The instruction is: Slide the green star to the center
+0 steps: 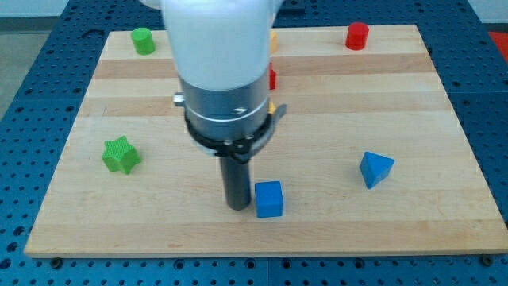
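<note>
Blue cube (269,199) just right of my tip (237,206); no hand fitted. Approach step: circle left behind green star (121,155), push rightward.

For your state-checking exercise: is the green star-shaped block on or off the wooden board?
On: the green star-shaped block sits wholly on the wooden board, near its left edge.
</note>
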Tool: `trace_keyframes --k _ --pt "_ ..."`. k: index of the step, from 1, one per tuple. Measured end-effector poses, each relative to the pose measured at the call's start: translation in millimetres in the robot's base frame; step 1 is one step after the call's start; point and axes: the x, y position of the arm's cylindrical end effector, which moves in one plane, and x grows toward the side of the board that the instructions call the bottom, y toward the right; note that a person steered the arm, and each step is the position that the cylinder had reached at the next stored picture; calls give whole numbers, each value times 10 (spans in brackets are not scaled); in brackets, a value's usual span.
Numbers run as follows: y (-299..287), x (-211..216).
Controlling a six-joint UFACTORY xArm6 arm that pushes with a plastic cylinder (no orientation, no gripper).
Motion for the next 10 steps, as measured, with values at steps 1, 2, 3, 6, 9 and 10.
trace_keyframes --k 1,2,3,6,9,10 --pt "-432 4" --pt "-963 4" --pt "-1513 4" --pt "-2042 -591" --pt "-1600 -889" --pt "-1539 -876"
